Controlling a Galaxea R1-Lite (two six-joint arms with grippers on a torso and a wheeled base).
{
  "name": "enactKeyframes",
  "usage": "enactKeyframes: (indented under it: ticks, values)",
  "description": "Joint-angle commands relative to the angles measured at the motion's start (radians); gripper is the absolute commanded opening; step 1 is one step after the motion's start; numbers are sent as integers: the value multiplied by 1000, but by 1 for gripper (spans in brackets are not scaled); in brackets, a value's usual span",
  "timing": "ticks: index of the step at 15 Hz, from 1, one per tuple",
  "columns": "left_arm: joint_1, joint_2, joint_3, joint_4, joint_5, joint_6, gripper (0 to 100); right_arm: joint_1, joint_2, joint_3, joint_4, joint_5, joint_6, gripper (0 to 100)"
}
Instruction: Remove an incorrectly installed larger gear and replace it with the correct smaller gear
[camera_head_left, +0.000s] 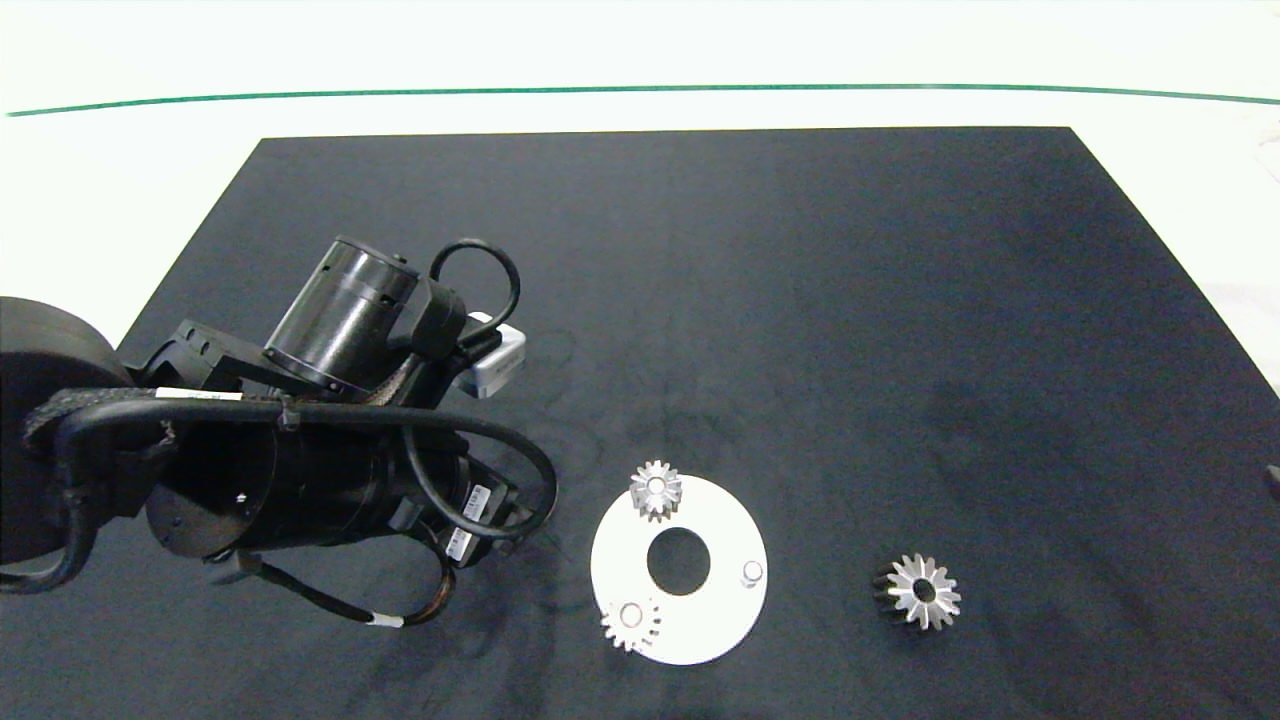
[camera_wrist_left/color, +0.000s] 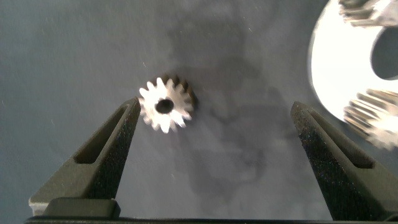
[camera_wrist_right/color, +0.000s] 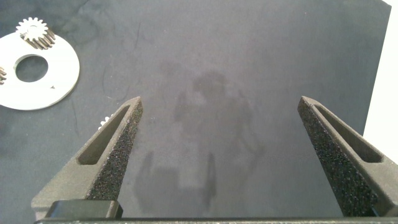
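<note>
With the larger gear (camera_head_left: 918, 592) lying loose on the desk beside the white disc (camera_head_left: 700, 640), the fetching step is in hand: the left gripper (camera_wrist_left/color: 216, 106) hangs spread wide over the smaller gear (camera_wrist_left/color: 165, 104), and must descend, clamp and carry it to the bare peg (camera_head_left: 752, 572). The right gripper (camera_wrist_right/color: 221, 102) idles, likewise spread. Count: four gears, two mounted; one disc.

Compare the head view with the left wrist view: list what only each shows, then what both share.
Only the head view shows the larger gear, lying on the black mat apart from the white disc, and the disc's bare peg. Only the left wrist view shows the smaller gear on the mat between the open fingers of the left gripper, close to one finger. Both show the mat and the white disc with gears seated on it.
</note>
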Motion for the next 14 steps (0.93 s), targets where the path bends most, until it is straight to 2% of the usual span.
enactKeyframes:
  ticks: [1, 8, 10, 12, 14]
  values:
    - [48, 34, 16, -43, 2, 39, 100, 0, 7, 0, 1, 1, -3, 100]
    - [83, 67, 16, -56, 2, 40, 100, 0, 10, 0, 1, 1, -3, 100]
    - [106, 75, 16, -57, 2, 43, 100, 0, 11, 2, 2, 10, -3, 100]
    - [134, 73, 16, -62, 2, 79, 100, 0, 13, 3, 2, 14, -3, 100]
    - [149, 70, 25, -71, -1, 85, 100, 0, 11, 3, 2, 14, -3, 100]
